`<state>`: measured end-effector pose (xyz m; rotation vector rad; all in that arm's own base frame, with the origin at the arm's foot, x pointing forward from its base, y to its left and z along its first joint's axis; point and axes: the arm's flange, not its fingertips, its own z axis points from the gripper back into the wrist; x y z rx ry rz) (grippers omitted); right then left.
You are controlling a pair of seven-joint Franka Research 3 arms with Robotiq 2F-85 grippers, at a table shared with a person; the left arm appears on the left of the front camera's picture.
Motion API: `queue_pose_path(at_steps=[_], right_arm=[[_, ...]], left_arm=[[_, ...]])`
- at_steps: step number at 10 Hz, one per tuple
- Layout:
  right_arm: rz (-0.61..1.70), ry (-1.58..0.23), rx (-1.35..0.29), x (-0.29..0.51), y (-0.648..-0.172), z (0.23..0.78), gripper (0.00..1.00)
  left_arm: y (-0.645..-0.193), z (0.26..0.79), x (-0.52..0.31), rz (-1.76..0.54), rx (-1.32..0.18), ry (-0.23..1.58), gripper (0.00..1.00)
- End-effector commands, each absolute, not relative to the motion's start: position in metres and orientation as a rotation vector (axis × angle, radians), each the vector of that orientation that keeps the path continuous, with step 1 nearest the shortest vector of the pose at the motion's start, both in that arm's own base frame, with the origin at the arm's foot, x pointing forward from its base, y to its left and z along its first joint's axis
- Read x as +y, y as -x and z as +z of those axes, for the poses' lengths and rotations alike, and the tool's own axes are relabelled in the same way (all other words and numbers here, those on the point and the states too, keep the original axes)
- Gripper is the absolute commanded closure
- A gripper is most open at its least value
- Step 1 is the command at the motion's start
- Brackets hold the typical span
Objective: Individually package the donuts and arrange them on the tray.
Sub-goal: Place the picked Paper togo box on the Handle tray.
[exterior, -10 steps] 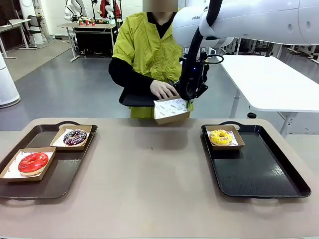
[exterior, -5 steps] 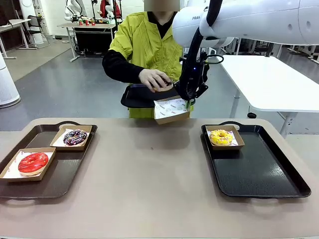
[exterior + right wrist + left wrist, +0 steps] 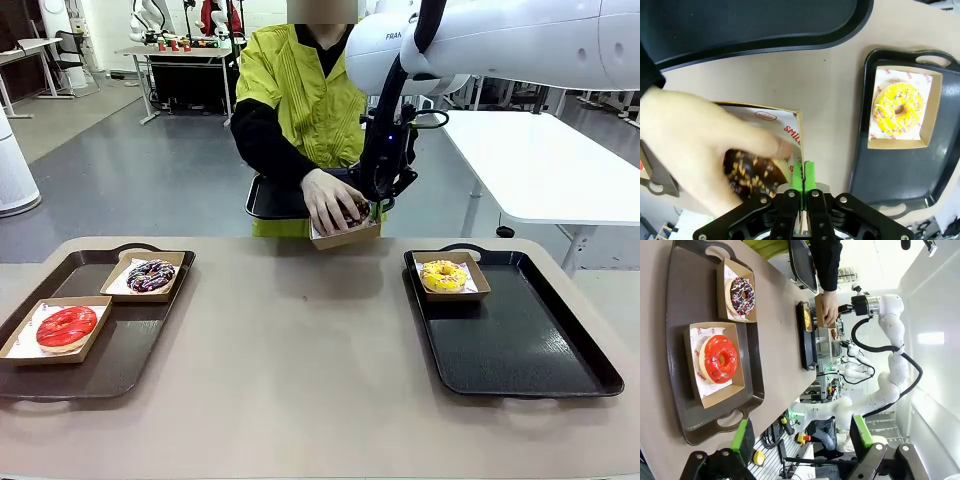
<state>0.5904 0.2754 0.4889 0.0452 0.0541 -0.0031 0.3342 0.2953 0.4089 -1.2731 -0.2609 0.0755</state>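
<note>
dark donut (image 3: 752, 172): person's hand (image 3: 330, 200) is lowering it into the cardboard tray (image 3: 345, 236) held above the table's far edge
handling: soft, sticky glaze, so probably best carried by the stiff tray rim
right gripper (image 3: 803, 172): pinching that tray's edge
left gripper (image 3: 802, 437): spread, empty
count: four donuts, four cardboard trays, three black trays
</note>
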Motion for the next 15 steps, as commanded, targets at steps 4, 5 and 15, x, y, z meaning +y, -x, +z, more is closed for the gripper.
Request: queue_pose_path(at_steps=[4,5,15], right_arm=[[-0.009,-0.046,0.055,0.273,-0.589,0.49,1.0],[-0.009,-0.046,0.055,0.273,-0.589,0.49,1.0],[0.103,-0.035,0.031,0.108,-0.418,0.534,0.99]], left_arm=[[-0.332,0.412,0.295,0.08,-0.274,1.262,0.0],[-0.332,0.412,0.295,0.08,-0.274,1.262,0.0],[-0.332,0.412,0.295,0.08,-0.274,1.262,0.0]])
